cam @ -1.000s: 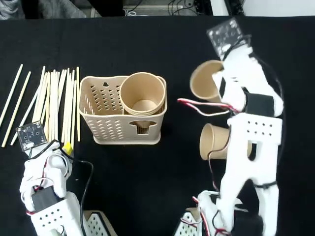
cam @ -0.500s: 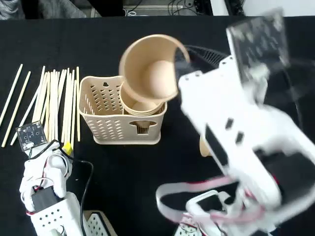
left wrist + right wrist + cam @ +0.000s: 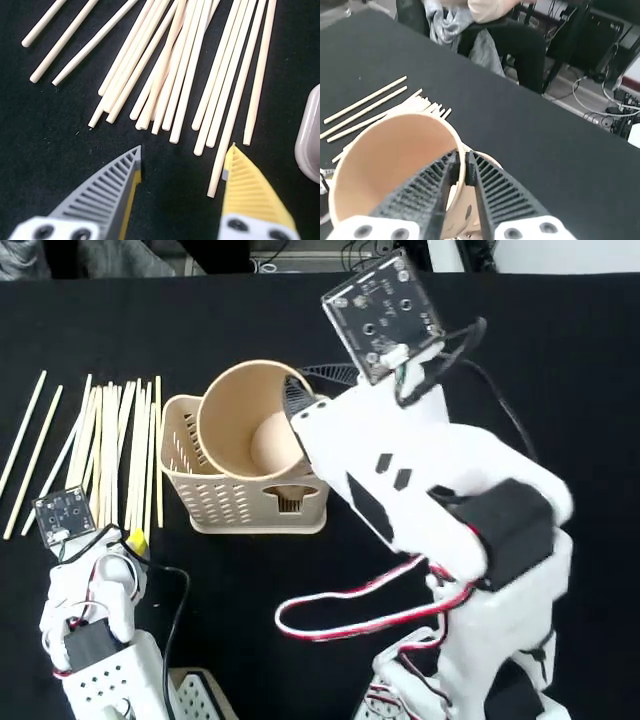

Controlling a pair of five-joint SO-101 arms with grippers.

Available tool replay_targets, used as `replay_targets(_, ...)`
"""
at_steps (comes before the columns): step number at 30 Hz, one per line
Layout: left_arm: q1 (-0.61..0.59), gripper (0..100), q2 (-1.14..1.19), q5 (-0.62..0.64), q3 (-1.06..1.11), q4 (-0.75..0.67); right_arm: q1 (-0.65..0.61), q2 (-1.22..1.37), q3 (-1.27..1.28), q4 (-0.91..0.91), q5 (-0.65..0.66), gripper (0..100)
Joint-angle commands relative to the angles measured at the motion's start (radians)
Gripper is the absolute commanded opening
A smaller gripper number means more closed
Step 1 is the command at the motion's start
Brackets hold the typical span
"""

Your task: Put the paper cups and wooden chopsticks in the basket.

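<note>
A tan paper cup [image 3: 240,420] hangs tilted over the beige basket [image 3: 230,505], its mouth facing up and left. My right gripper [image 3: 293,405] is shut on the cup's rim; in the right wrist view its black fingers [image 3: 461,159] pinch the cup [image 3: 380,160] wall. Wooden chopsticks [image 3: 110,445] lie in a loose bundle on the black table left of the basket. My left gripper [image 3: 128,538] sits low at the near end of that bundle. It stands open [image 3: 182,150] just short of the chopstick ends [image 3: 175,75], holding nothing.
Two stray chopsticks [image 3: 28,450] lie apart at the far left. The right arm's white body [image 3: 450,510] covers the table right of the basket. A basket corner [image 3: 310,130] shows beside the left gripper's yellow finger. A seated person [image 3: 510,35] is beyond the table's far edge.
The right arm has swung left from the table's right side, carrying a cup up and over the basket. The left arm has not moved.
</note>
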Motion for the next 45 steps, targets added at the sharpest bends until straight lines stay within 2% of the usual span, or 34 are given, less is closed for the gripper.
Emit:
replay_targets(1, 0.010, 26, -0.006, -0.008, -0.004, -0.015, -0.011, -0.002, 0.056, -0.052, 0.032, 1.2)
replay_targets(9, 0.010, 26, -0.006, -0.008, -0.004, -0.015, -0.005, -0.005, 0.191, -0.163, 0.040, 1.2)
replay_targets(15, 0.010, 26, -0.006, -0.008, -0.004, -0.015, -0.002, -0.005, 0.134, -0.178, 0.040, 1.2)
replay_targets(23, 0.010, 26, -0.006, -0.008, -0.004, -0.015, 0.104, 0.002, 0.105, -0.222, 0.040, 1.2)
replay_targets(33, 0.010, 26, -0.006, -0.008, -0.004, -0.015, 0.106, -0.004, 0.323, -0.310, 0.040, 1.5)
replay_targets(35, 0.010, 26, -0.006, -0.008, -0.004, -0.015, 0.106, 0.002, 0.341, -0.305, 0.040, 3.9)
replay_targets(39, 0.010, 26, -0.006, -0.009, -0.004, -0.015, 0.107, 0.002, 0.367, -0.269, 0.040, 19.3)
replay_targets(45, 0.010, 26, -0.006, -0.009, -0.004, -0.015, 0.144, -0.005, 0.318, -0.224, 0.078, 20.2)
